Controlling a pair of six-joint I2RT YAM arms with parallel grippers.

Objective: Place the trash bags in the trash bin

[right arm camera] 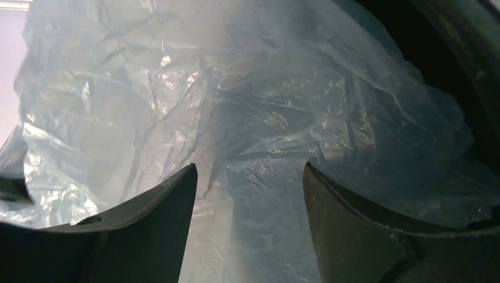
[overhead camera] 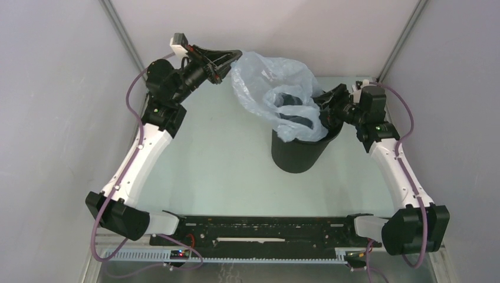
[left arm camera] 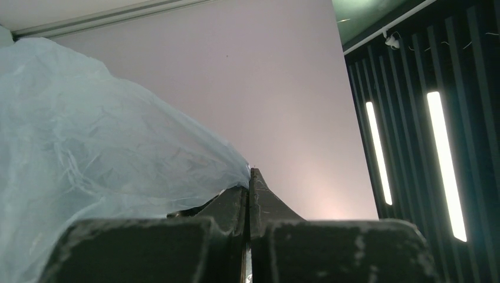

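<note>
The black round trash bin (overhead camera: 298, 154) stands on the table right of centre. The pale blue-grey trash bag (overhead camera: 265, 79) hangs partly inside the bin and stretches up and left out of it. My left gripper (overhead camera: 234, 56) is raised at the back and shut on the bag's upper edge; in the left wrist view the film (left arm camera: 106, 159) runs into the closed fingertips (left arm camera: 250, 183). My right gripper (overhead camera: 321, 105) is at the bin's right rim, open, with its fingers (right arm camera: 159, 200) astride the crumpled bag (right arm camera: 259, 118), gripping nothing. The bin's dark wall (right arm camera: 460, 53) shows at the right.
Grey enclosure walls stand close on the left, back and right. The pale green table surface (overhead camera: 224, 159) spreads around the bin. A black rail (overhead camera: 265, 227) with the arm bases runs along the near edge.
</note>
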